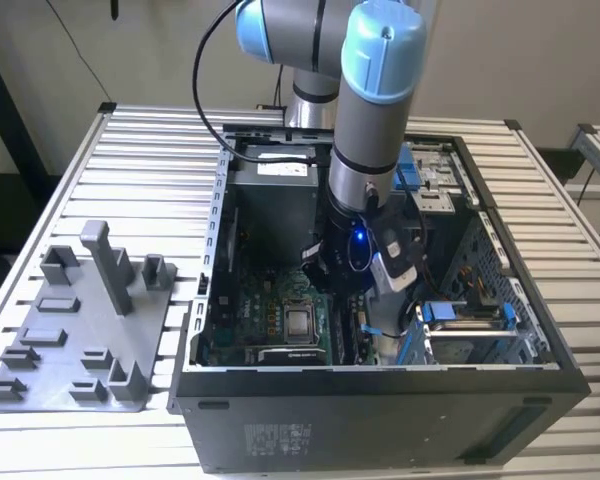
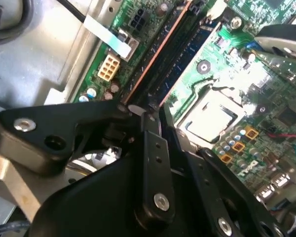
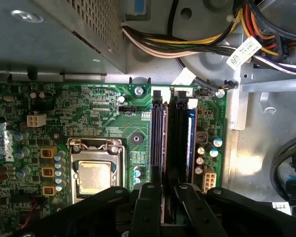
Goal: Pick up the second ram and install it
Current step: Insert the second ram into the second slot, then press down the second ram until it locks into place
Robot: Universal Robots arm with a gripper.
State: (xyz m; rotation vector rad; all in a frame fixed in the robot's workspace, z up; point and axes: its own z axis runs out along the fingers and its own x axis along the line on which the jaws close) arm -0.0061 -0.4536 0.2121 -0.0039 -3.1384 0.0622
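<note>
The second ram is a thin dark stick with an orange-tinted edge. It stands upright along a memory slot on the green motherboard and runs away from my fingers as the second ram. My gripper is down inside the open computer case. Its black fingers are close together over the stick's near end and seem to pinch it. A bluish stick sits in the slot nearest the board's edge. My gripper hangs over the board in the exterior view, and my gripper is right at the slots.
The metal processor socket lies beside the slots. A power supply box and a bundle of coloured cables sit beyond the slots' far ends. A grey holder tray lies outside the case at the exterior view's left. Blue drive-bay clips are at its right.
</note>
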